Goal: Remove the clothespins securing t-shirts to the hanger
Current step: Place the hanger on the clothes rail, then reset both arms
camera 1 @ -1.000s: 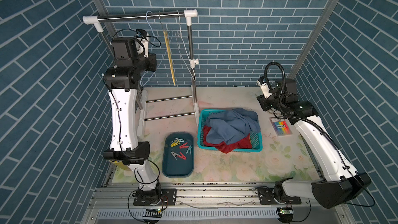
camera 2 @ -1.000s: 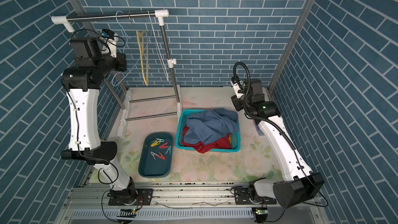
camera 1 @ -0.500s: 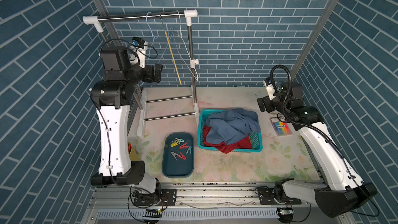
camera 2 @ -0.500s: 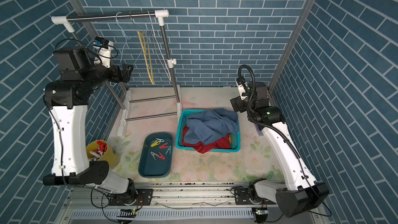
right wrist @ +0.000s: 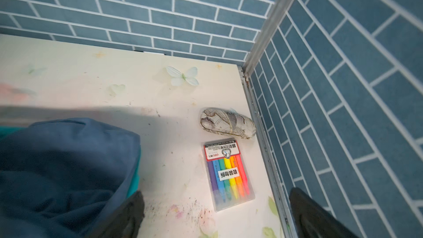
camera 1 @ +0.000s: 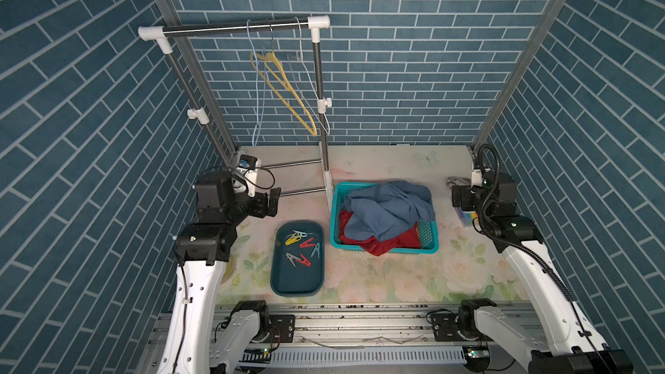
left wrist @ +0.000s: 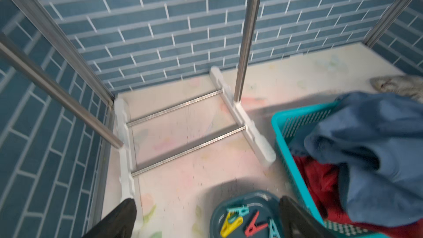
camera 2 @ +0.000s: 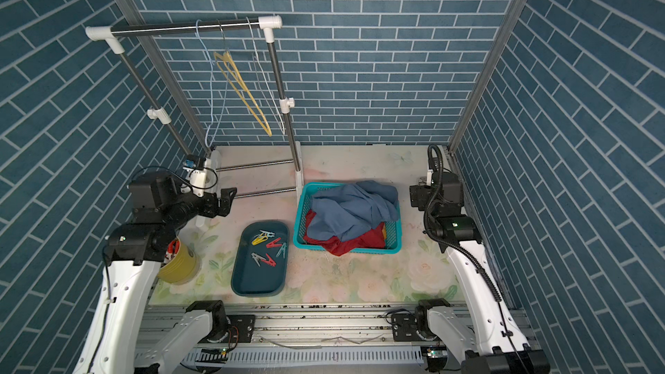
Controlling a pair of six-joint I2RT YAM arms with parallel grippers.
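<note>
Several clothespins (camera 1: 300,246), yellow, red, teal and grey, lie loose in a dark teal tray (camera 1: 288,282), also seen in the left wrist view (left wrist: 240,222). The t-shirts lie heaped in a teal basket (camera 1: 430,242), a slate blue shirt (camera 1: 390,206) over a dark red shirt (camera 1: 378,244). A bare yellow hanger (camera 1: 288,91) and thin wire hangers hang on the rack rail. My left gripper (camera 1: 273,201) (left wrist: 207,202) hovers low, open and empty, left of the basket above the tray. My right gripper (camera 1: 455,197) (right wrist: 216,193) is open and empty, right of the basket.
The clothes rack (camera 1: 320,102) stands at the back left with its base bars (left wrist: 183,131) on the table. A yellow cup of markers (camera 2: 180,260) sits under the left arm. A highlighter pack (right wrist: 227,172) and a patterned case (right wrist: 226,122) lie by the right wall.
Both grippers have opened. The left arm has dropped from beside the rack rail down to table level. The right arm has pulled back toward the right wall. The yellow hanger has swung.
</note>
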